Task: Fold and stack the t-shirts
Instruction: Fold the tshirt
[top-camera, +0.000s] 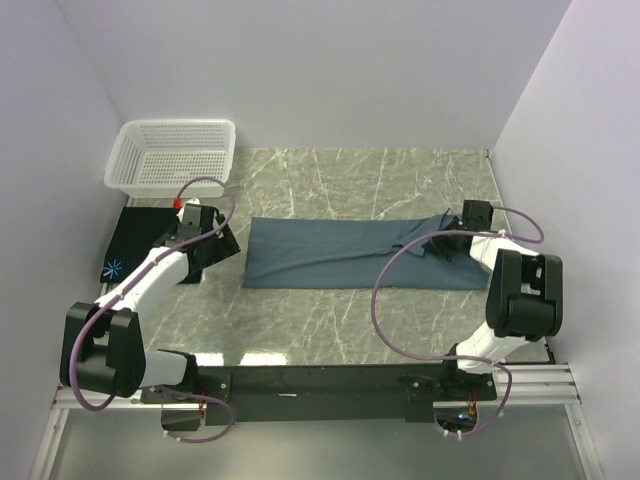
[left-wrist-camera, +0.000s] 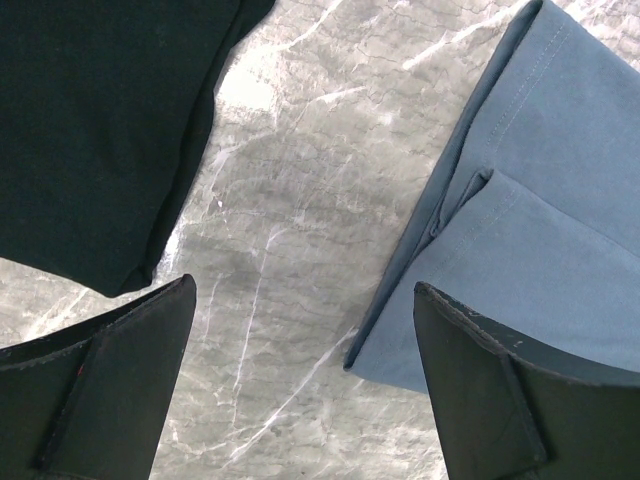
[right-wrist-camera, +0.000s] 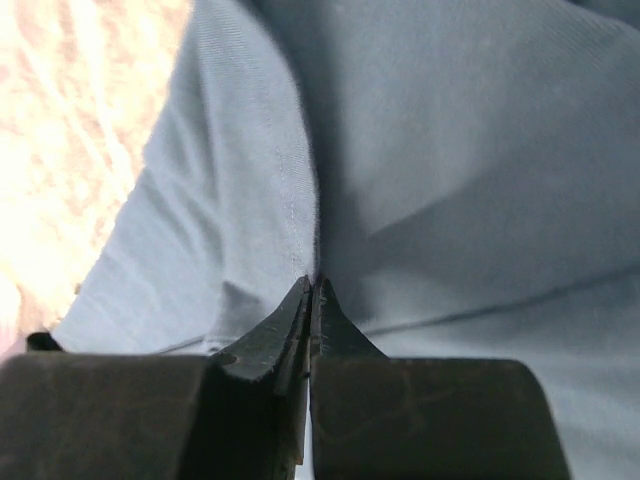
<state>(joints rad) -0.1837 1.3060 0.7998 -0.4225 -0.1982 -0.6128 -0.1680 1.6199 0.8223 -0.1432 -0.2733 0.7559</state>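
Pinching a bunched fold at the far-right end of the slate-blue t-shirt (top-camera: 340, 255), the right gripper (top-camera: 447, 243) has its fingers pressed tight together on the cloth. The shirt lies stretched in a long band across the middle of the marble-look worktop (top-camera: 330, 320). The left gripper (top-camera: 215, 245) hangs spread wide w/ nothing in it, over bare stone btwn that shirt's left edge and the black t-shirt (top-camera: 135, 240). The black one sits folded at far left, its light-blue starburst print (top-camera: 113, 267) facing up, just in front of the white lattice basket (top-camera: 180, 124).
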